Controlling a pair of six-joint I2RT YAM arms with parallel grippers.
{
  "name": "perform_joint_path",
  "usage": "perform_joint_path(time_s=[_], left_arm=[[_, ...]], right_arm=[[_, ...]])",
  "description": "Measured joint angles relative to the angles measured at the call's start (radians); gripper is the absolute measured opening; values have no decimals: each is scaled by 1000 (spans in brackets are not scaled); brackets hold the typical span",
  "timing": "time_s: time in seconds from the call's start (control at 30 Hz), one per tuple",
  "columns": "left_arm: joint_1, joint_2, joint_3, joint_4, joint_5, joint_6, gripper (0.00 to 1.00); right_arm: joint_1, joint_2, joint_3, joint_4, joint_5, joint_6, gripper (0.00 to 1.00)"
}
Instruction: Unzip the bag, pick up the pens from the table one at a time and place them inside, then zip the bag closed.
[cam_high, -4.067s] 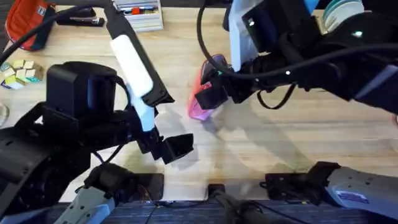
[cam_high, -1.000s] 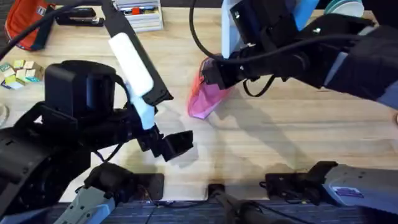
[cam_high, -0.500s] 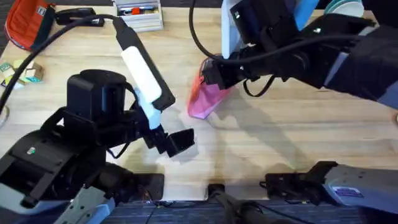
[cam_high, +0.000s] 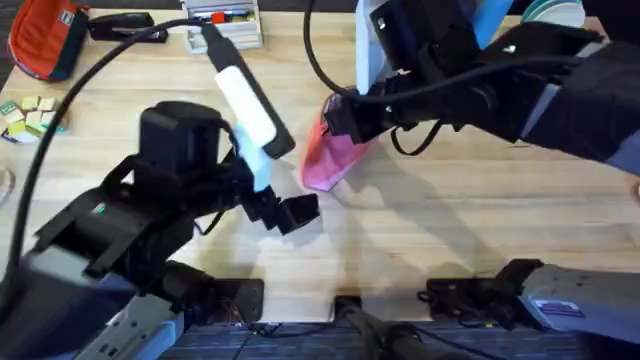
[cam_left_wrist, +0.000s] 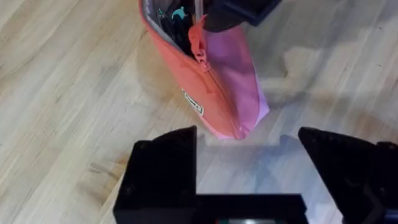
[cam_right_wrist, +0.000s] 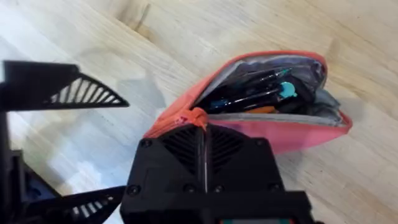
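One bag (cam_high: 328, 158) lies mid-surface, its long axis running from the near edge toward the far edge, mouth gaping over several pens (cam_right_wrist: 258, 90). Our right tool (cam_high: 340, 118) is clamped at the zipper pull, partway along the bag. Our left tool (cam_left_wrist: 249, 171) hangs spread wide just beside the bag's near end, ready, we judge, to steady it.

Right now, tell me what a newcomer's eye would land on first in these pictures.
The pink bag near the middle of the table draws the eye first: its zipper is partly open, and dark pens with a teal bit show inside. The right gripper sits at the zipper, its fingers shut on the zipper pull. The left gripper hovers just short of the bag's closed end, fingers open.
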Motion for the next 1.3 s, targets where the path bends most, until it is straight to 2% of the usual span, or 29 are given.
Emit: perform_joint_path(time_s=[0.2,0.23,0.4,0.6,0.73,0.97,1.1,1.3], left_arm=[[0,143,-1,132,4,0,993],[0,259,-2,246,46,0,993],[0,323,-2,279,111,0,993],[0,321,-2,281,127,0,978],[1,305,-2,279,128,-1,820],[5,256,-2,276,122,-4,436],[6,257,-2,276,112,-4,75],[6,257,-2,270,106,-6,45]], right_arm=[[0,0,0,0,0,0,30],[0,0,0,1,0,0,29],[0,0,0,1,0,0,30],[0,0,0,1,0,0,30],[0,0,0,1,0,0,30],[0,0,0,1,0,0,29],[0,0,0,0,0,0,30],[0,0,0,0,0,-2,30]])
